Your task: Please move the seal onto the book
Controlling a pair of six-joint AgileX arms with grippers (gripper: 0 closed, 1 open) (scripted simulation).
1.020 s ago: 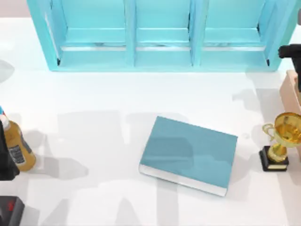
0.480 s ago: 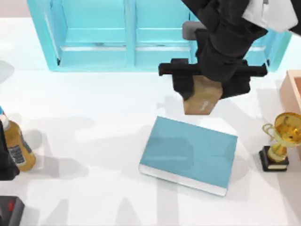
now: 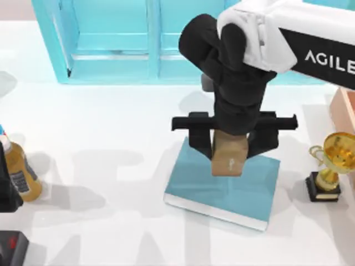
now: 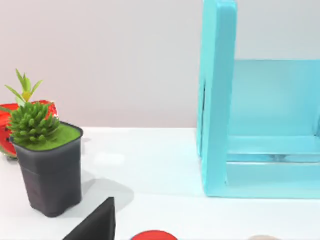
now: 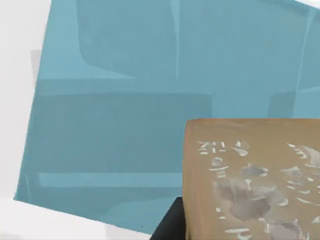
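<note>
A white table [image 3: 111,122] carries a turquoise shelf unit [image 3: 166,44] behind the right gripper [image 3: 229,145], a trophy [image 3: 330,166] to its right, a bottle [image 3: 21,172] far left. The right arm reaches down, gripper clamped on the seal [image 3: 229,155] over the book [image 3: 222,185] below it. Half a second ago it hung behind the book. Left arm parked at the left edge.

Bare table [image 3: 111,127] left of book [image 3: 244,191]; shelf unit [image 3: 111,50] blocks behind, trophy [image 3: 330,166] crowds right.

table [image 3: 111,122] | book [image 3: 222,191] | bottle [image 3: 22,174] | trophy [image 3: 331,166] | shelf [image 3: 138,41]
</note>
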